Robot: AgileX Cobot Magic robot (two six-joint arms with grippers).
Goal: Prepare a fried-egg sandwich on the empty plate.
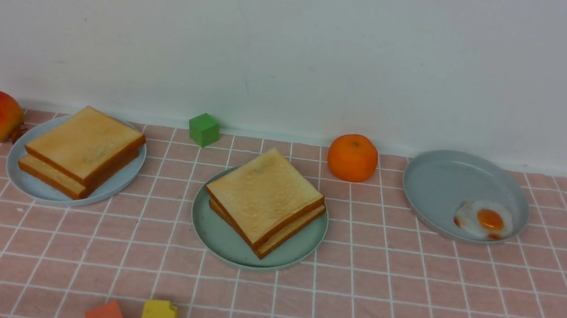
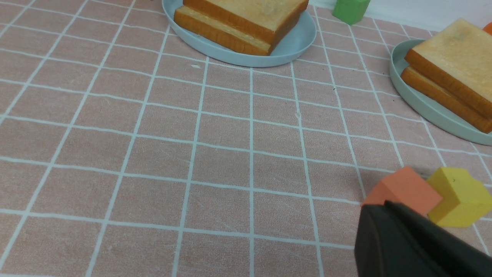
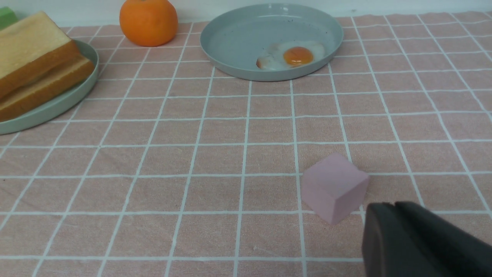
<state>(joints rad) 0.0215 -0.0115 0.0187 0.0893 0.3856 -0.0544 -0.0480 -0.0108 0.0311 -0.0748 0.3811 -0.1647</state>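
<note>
Sandwich [image 1: 265,200], two toast slices stacked on the mint-green plate [image 1: 228,246], lay ahead of both pincers; no egg showed between the slices. The left pincer [image 2: 388,209] was closed and held nothing, with an orange block [image 2: 403,189] and a yellow block [image 2: 459,196] just beyond its tip. The right pincer [image 3: 388,211] sat empty just behind a pink cube [image 3: 333,187]; how far it stood open I could not tell. Farther ahead lay a grey dish [image 3: 238,38] with a fried egg [image 3: 294,56].
</note>
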